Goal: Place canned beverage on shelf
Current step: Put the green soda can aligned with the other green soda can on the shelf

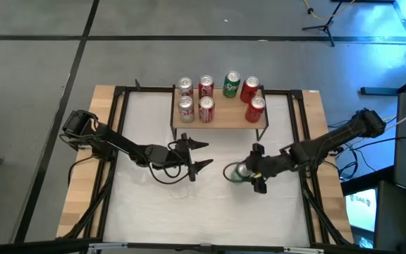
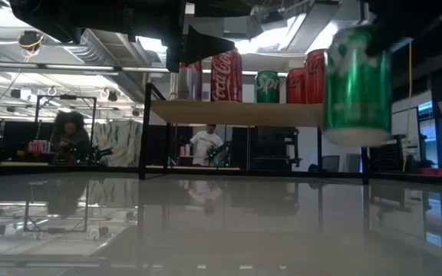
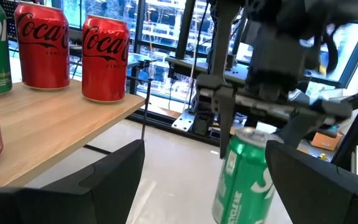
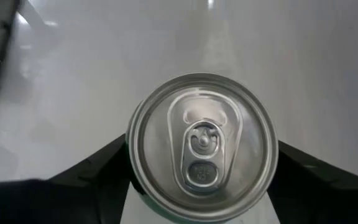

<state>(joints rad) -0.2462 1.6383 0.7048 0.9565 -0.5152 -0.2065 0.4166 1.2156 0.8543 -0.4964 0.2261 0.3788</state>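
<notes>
A green can (image 1: 237, 171) hangs above the white table, with my right gripper (image 1: 251, 174) shut on it; the low view shows the can (image 2: 357, 84) well clear of the tabletop. The shelf (image 1: 228, 114), a light wood plank on thin black legs, stands at the table's far middle and carries several cans, red, silver and one green. My left gripper (image 1: 208, 154) stands open and level in front of the shelf, left of the held can, with nothing between its fingers. My right gripper pinches the green can's upper wall (image 3: 246, 142), just under the rim, between its two fingers (image 4: 98, 171), one on each side. The fingers slant down from the table's right. The can hangs nearly upright, its top up, lifted clear of the table.
The shelf top (image 3: 48, 130) has bare wood along its front edge and between the cans. Black frame rails (image 1: 118, 141) run along the table's left and right sides. People and equipment show in the room beyond the far edge (image 2: 71, 138).
</notes>
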